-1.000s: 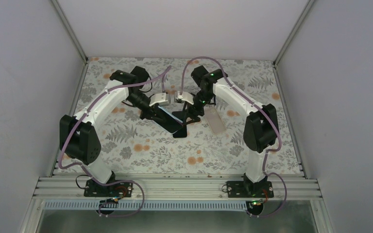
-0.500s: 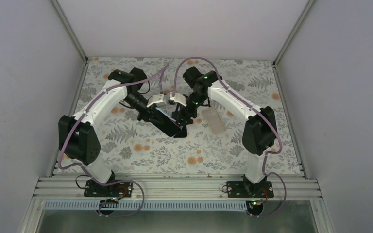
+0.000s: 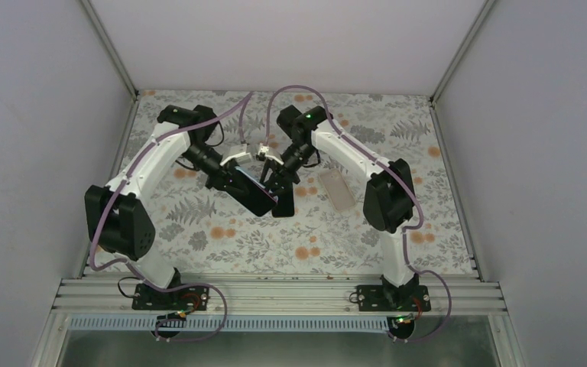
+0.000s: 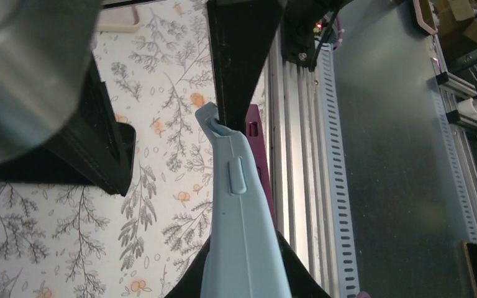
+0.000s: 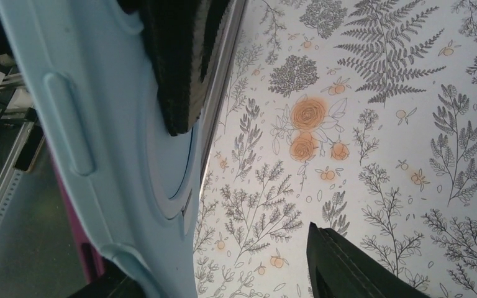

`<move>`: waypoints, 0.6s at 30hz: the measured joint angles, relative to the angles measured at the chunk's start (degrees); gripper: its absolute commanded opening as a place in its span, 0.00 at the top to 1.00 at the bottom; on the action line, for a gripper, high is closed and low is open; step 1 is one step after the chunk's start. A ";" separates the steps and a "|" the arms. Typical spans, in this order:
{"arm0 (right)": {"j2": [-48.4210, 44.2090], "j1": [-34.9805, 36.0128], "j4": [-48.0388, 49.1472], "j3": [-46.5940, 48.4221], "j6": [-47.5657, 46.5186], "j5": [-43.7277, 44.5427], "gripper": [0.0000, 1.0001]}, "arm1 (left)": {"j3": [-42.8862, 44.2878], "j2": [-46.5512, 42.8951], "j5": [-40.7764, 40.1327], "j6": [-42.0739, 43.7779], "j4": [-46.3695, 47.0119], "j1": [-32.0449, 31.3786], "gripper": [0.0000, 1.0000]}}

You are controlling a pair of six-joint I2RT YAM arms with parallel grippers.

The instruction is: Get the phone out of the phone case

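Observation:
A phone in a light blue case (image 4: 239, 236) is held tilted above the middle of the table; in the top view it looks dark (image 3: 246, 191). A magenta edge of the phone (image 4: 256, 139) shows behind the case. My left gripper (image 4: 242, 264) is shut on the case's left end, also seen in the top view (image 3: 233, 170). My right gripper (image 5: 217, 267) is open: the case (image 5: 99, 143) lies against its left finger, and the right fingertip (image 5: 338, 261) stands well apart. In the top view the right gripper (image 3: 279, 191) sits at the phone's right end.
A flat pale rectangular thing (image 3: 338, 189) lies on the flowered table (image 3: 222, 237) just right of the grippers. The aluminium rail (image 3: 275, 294) runs along the near edge. White walls stand close on the left, back and right.
Both arms have shifted left with the phone. The right gripper has closed in from the right and now sits against the case's end.

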 measured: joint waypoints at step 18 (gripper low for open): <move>0.07 -1.05 6.73 -3.65 0.28 2.32 0.84 | -9.07 -6.97 -11.98 -19.61 21.73 -3.91 0.98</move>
